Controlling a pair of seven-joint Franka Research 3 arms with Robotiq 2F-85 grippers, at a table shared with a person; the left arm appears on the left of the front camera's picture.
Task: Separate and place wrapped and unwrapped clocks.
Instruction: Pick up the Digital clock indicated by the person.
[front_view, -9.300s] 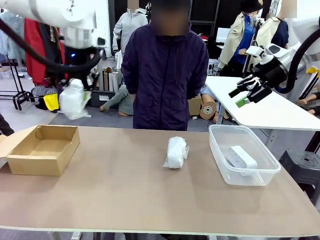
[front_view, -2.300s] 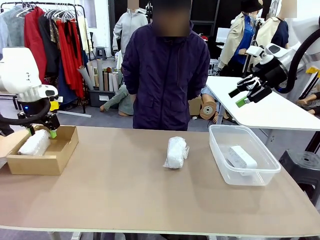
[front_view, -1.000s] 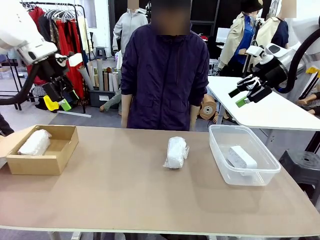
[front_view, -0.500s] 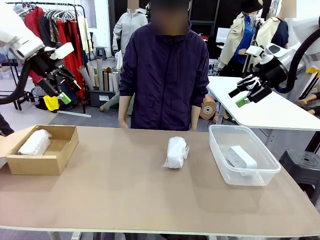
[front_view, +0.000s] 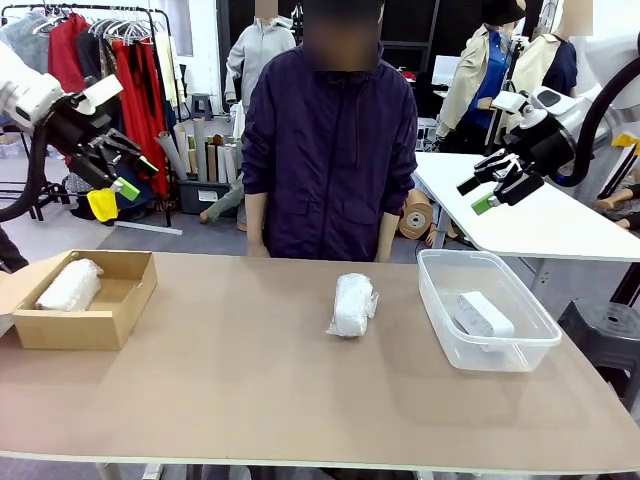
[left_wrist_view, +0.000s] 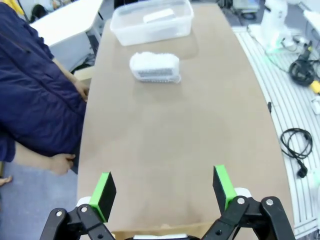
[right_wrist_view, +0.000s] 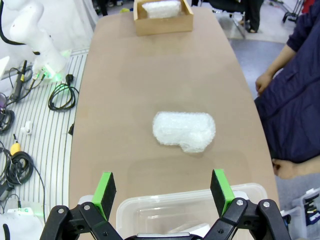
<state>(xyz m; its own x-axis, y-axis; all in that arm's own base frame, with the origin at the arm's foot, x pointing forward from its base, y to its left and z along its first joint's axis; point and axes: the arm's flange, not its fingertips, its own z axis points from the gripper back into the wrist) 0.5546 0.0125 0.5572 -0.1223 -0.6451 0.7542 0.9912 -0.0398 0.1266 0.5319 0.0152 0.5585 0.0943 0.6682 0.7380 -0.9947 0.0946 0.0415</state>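
Left gripper (front_view: 135, 175): hung high above the table's left end, green-padded fingers spread wide with nothing between them; in its wrist view (left_wrist_view: 162, 187) the pads framed bare tabletop.
Brown cardboard box (front_view: 85, 328): open-topped, at the left end of the tan table (front_view: 250, 390), below the left gripper and a little toward the robot.
First wrapped clock (front_view: 68, 285): an oblong lump in crinkly whitish plastic wrap, lying inside the cardboard box against its left wall, well apart from both grippers; also seen at the far end of the table in the right wrist view (right_wrist_view: 159, 8).
Second wrapped clock (front_view: 352, 304): the same crinkly whitish bundle, lying alone on the table's middle, between box and tub, touched by nothing. A greyish band showed through the wrap in the left wrist view (left_wrist_view: 154, 67); it sat just ahead of the right gripper's pads in that wrist's view (right_wrist_view: 183, 130).
Person (front_view: 330, 150): dark jacket, stood at the far edge, arms down.
Clear plastic tub (front_view: 500, 355): right of centre on the table.
Bare clock (front_view: 484, 315): a smooth white rounded block, lying inside the tub.
Right gripper (front_view: 475, 195): raised above and behind the tub, fingers apart and empty.
Writing: any print was too small to read.
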